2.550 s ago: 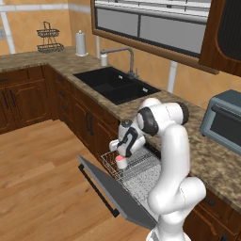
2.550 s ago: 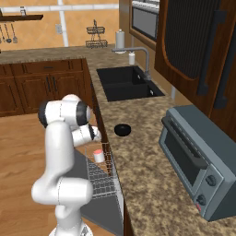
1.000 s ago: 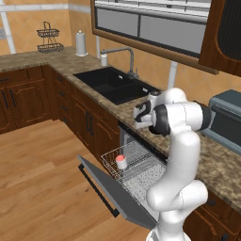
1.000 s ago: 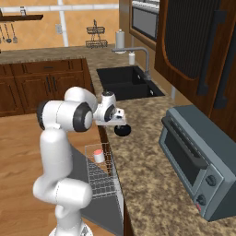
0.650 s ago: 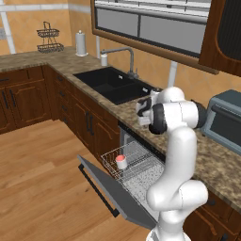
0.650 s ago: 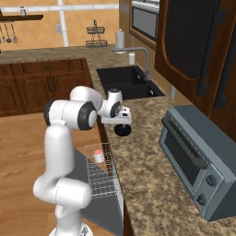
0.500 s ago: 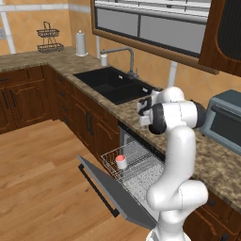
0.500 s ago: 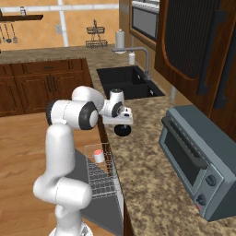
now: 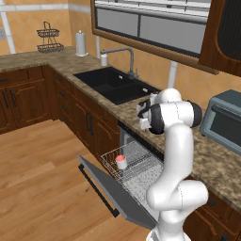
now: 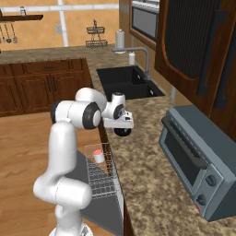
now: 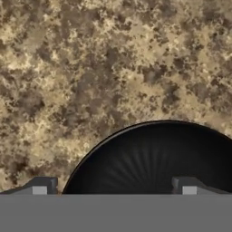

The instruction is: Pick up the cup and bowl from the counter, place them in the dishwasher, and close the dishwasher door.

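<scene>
The black bowl (image 10: pixel 122 133) sits on the speckled brown counter (image 10: pixel 147 152), between the sink and the toaster oven. My gripper (image 10: pixel 121 128) hangs just above it, pointing down, open. In the hand view the bowl (image 11: pixel 154 158) lies under and between the two fingertips (image 11: pixel 39 187), which stand wide apart, with bare granite beyond. In the left base view the gripper (image 9: pixel 142 117) is over the counter's front edge. The cup (image 9: pixel 121 162) stands upright in the white wire rack (image 9: pixel 139 172) of the open dishwasher, above the dropped grey door (image 9: pixel 110 188). It also shows as the cup (image 10: pixel 97 156) below the counter.
A grey toaster oven (image 10: pixel 198 161) stands on the counter to the right of the bowl. The black sink (image 10: pixel 129 80) with its faucet lies further along. A white bottle (image 9: pixel 104 60) and a paper towel roll (image 9: pixel 81 44) stand at the back.
After leaving the cup in the rack, the arm swung up over the counter. In the last second the hand settled lower over the bowl, still open.
</scene>
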Robot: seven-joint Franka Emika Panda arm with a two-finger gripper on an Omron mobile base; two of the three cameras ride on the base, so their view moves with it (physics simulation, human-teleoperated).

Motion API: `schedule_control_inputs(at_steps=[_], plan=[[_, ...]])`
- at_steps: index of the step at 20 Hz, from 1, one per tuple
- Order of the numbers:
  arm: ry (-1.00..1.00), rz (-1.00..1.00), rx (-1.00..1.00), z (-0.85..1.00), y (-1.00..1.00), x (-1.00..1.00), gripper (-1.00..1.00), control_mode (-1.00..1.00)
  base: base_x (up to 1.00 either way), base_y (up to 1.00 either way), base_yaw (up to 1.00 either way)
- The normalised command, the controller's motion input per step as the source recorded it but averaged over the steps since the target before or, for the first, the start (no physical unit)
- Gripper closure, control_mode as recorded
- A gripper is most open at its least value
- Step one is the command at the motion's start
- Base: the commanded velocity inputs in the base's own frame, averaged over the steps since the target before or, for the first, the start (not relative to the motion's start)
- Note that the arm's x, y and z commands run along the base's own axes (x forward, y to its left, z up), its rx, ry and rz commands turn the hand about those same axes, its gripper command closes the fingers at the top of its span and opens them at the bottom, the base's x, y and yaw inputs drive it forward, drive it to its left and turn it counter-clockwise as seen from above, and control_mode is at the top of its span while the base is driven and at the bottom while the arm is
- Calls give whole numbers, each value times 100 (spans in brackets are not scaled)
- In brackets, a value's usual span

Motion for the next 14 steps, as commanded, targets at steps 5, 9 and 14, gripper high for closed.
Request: schedule_control_inputs(at_steps=[5, 9, 14], plan=[[-1, 3, 0, -33, 0, 9, 100, -100, 0, 0, 0], [-4, 5, -1, -31, 13, 0, 100, -100, 0, 0, 0], [0, 8, 0, -8, 54, 0, 100, -100, 0, 0, 0]])
